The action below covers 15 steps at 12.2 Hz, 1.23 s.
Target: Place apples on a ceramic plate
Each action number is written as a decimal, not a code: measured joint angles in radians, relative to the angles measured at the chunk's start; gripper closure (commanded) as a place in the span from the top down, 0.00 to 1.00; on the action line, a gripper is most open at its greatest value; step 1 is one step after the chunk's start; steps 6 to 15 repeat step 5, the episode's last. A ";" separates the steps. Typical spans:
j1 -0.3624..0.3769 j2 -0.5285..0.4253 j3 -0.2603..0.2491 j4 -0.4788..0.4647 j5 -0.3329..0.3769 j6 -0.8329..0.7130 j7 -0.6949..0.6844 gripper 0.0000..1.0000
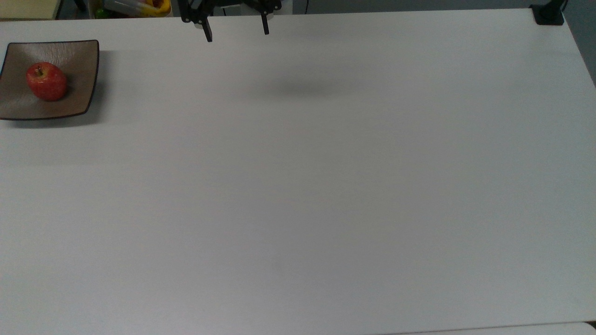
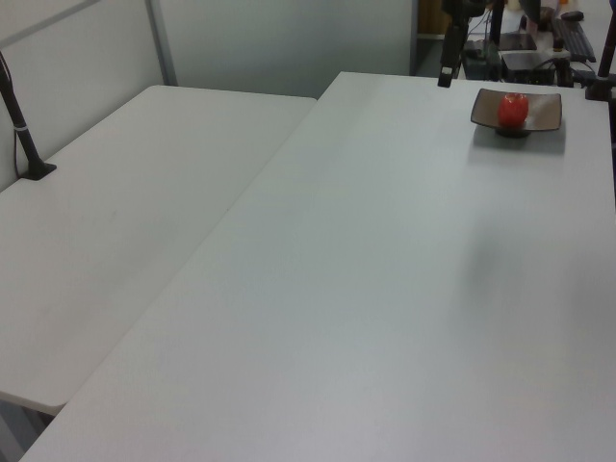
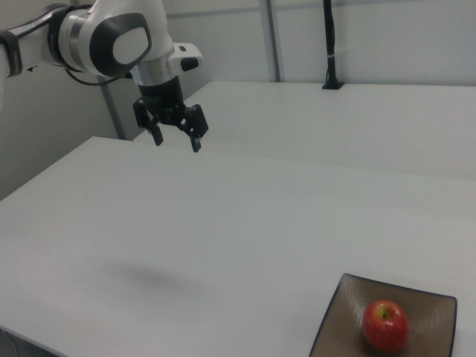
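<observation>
Arm reached over the white table with gripper pointing down, fingers spread wide, empty, held well above the surface. In the top view the gripper sat at 12 o'clock on the far edge. The right view alone showed the white arm links. Apple rested on the ceramic plate, left of centre, at 9–10 o'clock, well apart from the gripper.

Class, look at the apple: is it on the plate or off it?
On it. The apple rests inside the plate, stem up; the hand hangs apart.
</observation>
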 measured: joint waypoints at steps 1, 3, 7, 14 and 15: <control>0.000 -0.003 0.000 0.000 0.000 -0.007 0.012 1.00; 0.002 -0.013 0.011 0.001 0.001 -0.038 0.103 1.00; 0.010 -0.019 0.019 0.001 0.001 -0.043 0.123 1.00; 0.010 -0.019 0.019 0.001 0.001 -0.043 0.123 1.00; 0.010 -0.019 0.019 0.001 0.001 -0.043 0.123 1.00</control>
